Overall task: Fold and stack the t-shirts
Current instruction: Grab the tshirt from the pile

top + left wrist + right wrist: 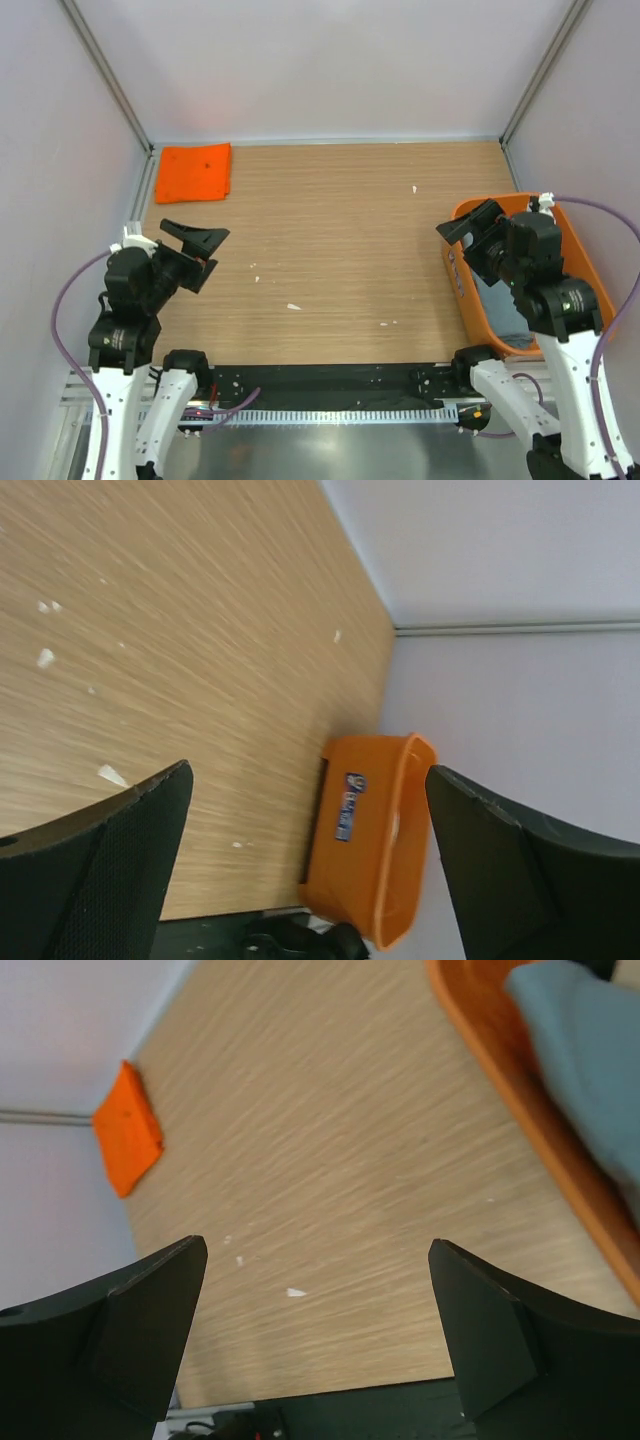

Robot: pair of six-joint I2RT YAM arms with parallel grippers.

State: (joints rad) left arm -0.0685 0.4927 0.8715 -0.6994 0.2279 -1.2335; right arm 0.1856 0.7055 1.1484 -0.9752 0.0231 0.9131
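Note:
A bright orange t-shirt (194,172) lies folded flat at the table's far left corner; the right wrist view shows it small and far off (127,1128). A dusty grey-blue t-shirt (590,1050) is bunched inside the orange tub (458,285) at the right edge, partly hidden by the right arm (500,310). My left gripper (212,255) hovers open over the near left of the table, holding nothing (308,770). Just left of the tub's rim, my right gripper (452,245) is open and holds nothing (316,1243).
The wooden table (340,240) carries a few small white specks (293,306). Grey walls close in the left, far and right sides. The orange tub (375,830) stands against the right wall. A black strip runs along the near edge (330,380).

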